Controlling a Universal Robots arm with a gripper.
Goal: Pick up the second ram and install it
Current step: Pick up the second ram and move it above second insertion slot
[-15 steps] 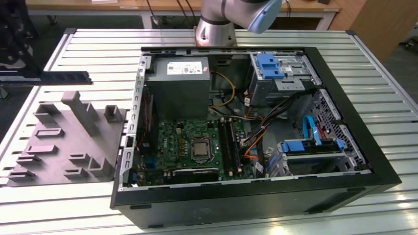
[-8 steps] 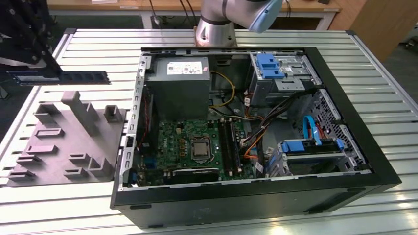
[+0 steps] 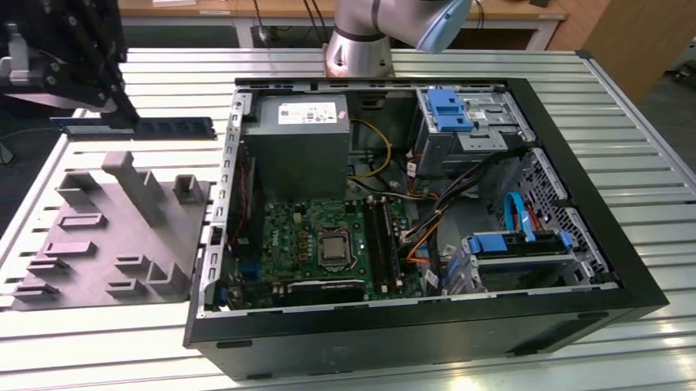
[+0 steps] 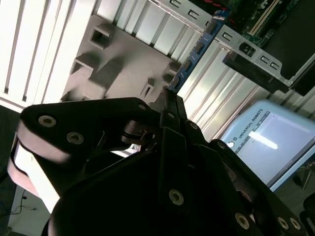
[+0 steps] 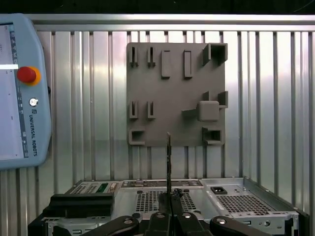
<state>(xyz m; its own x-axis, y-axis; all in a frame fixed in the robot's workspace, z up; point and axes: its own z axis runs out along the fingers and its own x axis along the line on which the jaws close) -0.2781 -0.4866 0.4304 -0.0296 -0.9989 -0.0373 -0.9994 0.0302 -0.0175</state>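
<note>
I had the fingers (image 3: 117, 106) clamped on the second ram (image 3: 163, 127), its length jutting past them; I judged a level, untwisted carry mattered most.

- You see the second ram (image 3: 147, 128) as a slim, long, flat stick: a dark board carrying a row of dark chips.
- It is clamped in the gripper (image 3: 113, 119), which grips it near its middle, so its length sticks out on both sides of the fingers.
- Its long side runs level in the exterior view, beyond the grey fixture plate (image 3: 109, 236), on the exterior view's left of the case.
- In the first wrist view you see it edge-on as a thin dark line (image 5: 169, 162).
</note>
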